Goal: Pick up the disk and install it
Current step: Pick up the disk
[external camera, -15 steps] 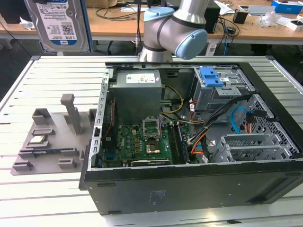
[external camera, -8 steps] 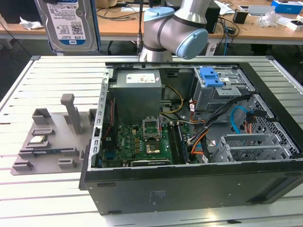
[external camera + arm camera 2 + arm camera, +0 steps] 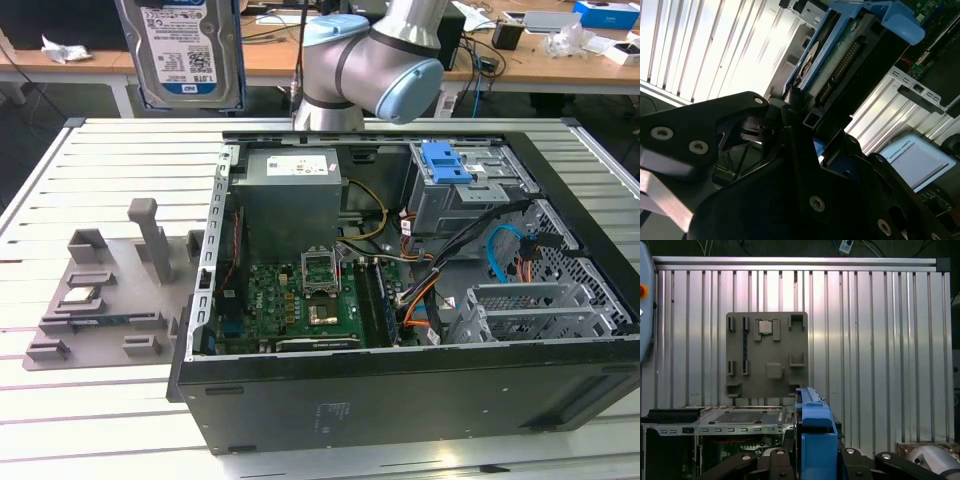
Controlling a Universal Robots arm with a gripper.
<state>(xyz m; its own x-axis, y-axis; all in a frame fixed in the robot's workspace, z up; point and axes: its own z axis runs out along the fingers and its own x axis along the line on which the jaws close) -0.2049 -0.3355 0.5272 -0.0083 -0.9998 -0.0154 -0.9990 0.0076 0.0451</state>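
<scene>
The fingers (image 3: 810,120) are closed on the disk (image 3: 840,55), which sits between them and reaches out past their tips, well apart from the case (image 3: 400,400). It looks stiff and rather heavy, with smooth faces that may slip; holding the metal body seems safer than the blue bracket (image 3: 815,440), and knocks would harm it

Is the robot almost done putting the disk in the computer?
About halfway. Done: the disk is picked up and sits high above the table. In hand: the gripper is clamped on it. Left: the disk is not yet inside the open computer case, so the installing isn't done.
</scene>
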